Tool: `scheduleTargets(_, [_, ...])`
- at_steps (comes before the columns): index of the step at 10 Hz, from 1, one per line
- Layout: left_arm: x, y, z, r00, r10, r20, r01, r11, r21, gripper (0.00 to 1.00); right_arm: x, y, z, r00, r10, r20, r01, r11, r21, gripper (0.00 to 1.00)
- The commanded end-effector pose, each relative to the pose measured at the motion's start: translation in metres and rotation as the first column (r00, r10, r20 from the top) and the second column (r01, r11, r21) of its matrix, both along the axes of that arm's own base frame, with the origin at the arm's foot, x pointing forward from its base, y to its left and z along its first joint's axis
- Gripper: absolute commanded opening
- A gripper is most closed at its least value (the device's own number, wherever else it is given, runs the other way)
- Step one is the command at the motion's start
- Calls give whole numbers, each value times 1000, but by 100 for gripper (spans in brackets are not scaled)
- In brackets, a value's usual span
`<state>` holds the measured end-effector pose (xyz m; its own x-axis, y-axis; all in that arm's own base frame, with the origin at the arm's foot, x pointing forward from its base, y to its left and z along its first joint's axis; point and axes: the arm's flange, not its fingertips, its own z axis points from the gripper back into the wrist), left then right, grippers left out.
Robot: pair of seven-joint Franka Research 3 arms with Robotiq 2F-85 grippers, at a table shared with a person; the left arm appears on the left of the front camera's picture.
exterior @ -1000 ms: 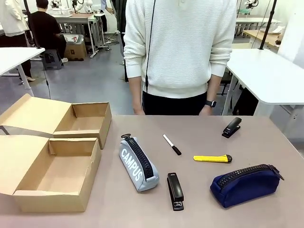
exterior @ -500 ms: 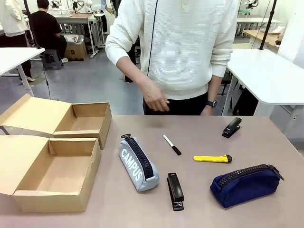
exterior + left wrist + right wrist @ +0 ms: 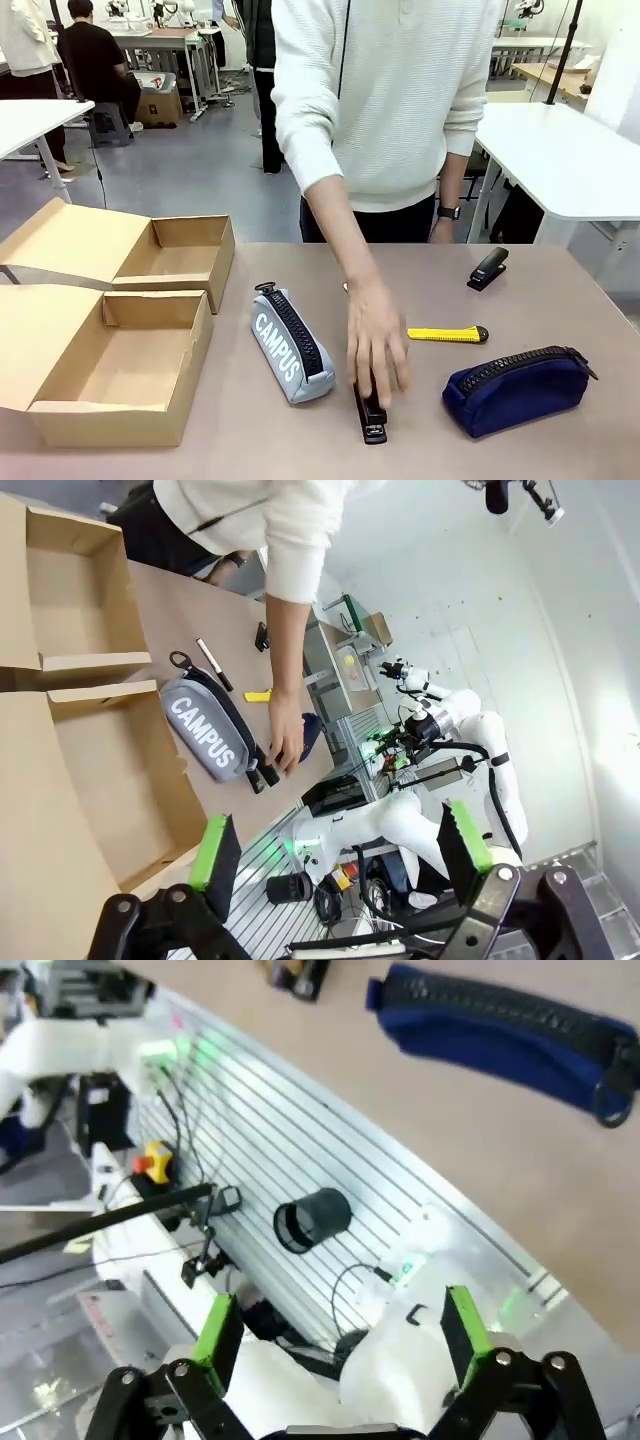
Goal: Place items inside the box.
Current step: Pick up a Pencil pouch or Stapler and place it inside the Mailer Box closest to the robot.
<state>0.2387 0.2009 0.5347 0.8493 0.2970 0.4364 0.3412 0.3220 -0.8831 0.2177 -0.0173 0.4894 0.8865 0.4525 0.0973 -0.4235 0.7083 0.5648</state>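
1. The person's hand (image 3: 377, 350) grasps the black stapler (image 3: 373, 418) from above. The stapler's long side runs from the far edge toward the robot.
2. The grey pencil case (image 3: 292, 345) reads "CAMPUS". It lies just left of the stapler and runs nearly the same way, zip pull at the far end.
3. The navy pencil case (image 3: 515, 388) lies to the right, long side left to right, zip pull at its right end.
4. The yellow utility knife (image 3: 447, 334) lies left to right, black end to the right.
5. 2 open boxes sit at the left: the near box (image 3: 100, 428) and the far box (image 3: 222, 262).
6. The left gripper (image 3: 340, 845) has its fingers wide apart and holds nothing. The grey pencil case (image 3: 210, 735) is well ahead of it.
7. The right gripper (image 3: 340, 1335) is also wide and empty, off the table edge. The navy pencil case (image 3: 510, 1025) lies well apart from it.
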Motion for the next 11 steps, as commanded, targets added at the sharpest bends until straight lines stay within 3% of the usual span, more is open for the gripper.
scheduleTargets(1, [-2, 1, 1, 1000, -12, 25, 12, 1000, 9, 100, -3, -2, 2, 1000, -12, 5, 12, 1000, 2, 100])
scheduleTargets(2, [-2, 1, 1, 1000, -12, 25, 12, 1000, 9, 100, -10, -48, 34, 984, -175, 32, 170, 980, 103, 100])
scheduleTargets(3, [-2, 1, 1, 1000, -12, 25, 12, 1000, 9, 100, -26, -96, 64, 933, -332, 140, 280, 912, 301, 100])
scheduleTargets(4, [-2, 1, 1, 1000, -12, 25, 12, 1000, 9, 100, -40, -126, 78, 802, -560, 207, 455, 798, 395, 100])
scheduleTargets(5, [-2, 1, 1, 1000, -12, 25, 12, 1000, 9, 100, -48, -134, 76, 828, -504, 244, 383, 828, 410, 100])
scheduleTargets(6, [-2, 1, 1, 1000, -12, 25, 12, 1000, 9, 100, -39, -122, 64, 864, -429, 262, 330, 878, 347, 100])
scheduleTargets(8, [-2, 1, 1, 1000, -12, 25, 12, 1000, 9, 100, -22, -97, 50, 854, -426, 300, 342, 892, 295, 100])
scheduleTargets(10, [-2, 1, 1, 1000, -12, 25, 12, 1000, 9, 100, 20, -40, 8, 833, -419, 360, 402, 907, 123, 100])
scheduleTargets(11, [-2, 1, 1, 1000, -12, 25, 12, 1000, 9, 100, 38, -12, -16, 864, -290, 412, 300, 953, 43, 100])
